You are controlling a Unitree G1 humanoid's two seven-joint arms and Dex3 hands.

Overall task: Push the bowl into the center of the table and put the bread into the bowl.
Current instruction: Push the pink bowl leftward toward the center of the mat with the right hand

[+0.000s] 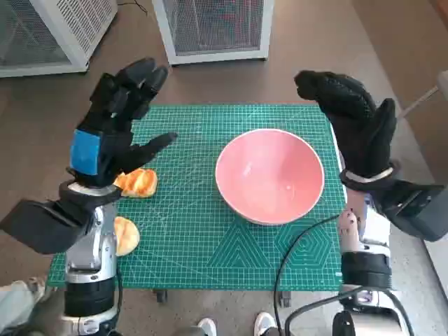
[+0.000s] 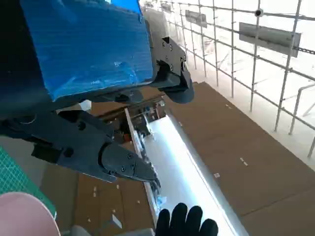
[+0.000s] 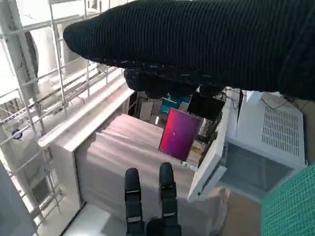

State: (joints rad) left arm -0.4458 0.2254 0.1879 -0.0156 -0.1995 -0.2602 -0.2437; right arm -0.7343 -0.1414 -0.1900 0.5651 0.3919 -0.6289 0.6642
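Above the gridded green mat [image 1: 210, 238], both hands, left [image 1: 115, 119] and right [image 1: 353, 122], hover spread and empty beside the smooth pink bowl [image 1: 269, 175].

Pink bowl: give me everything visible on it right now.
The pink bowl is round, smooth and glossy, plastic or glazed by its look, with a plain rim and nothing inside. It stands upright on the green cutting mat, right of the mat's middle and near its right edge. Neither robot hand touches it: the right robot hand hangs raised beside its right rim, the left robot hand is off to its left. A sliver of rim shows in the left wrist view.
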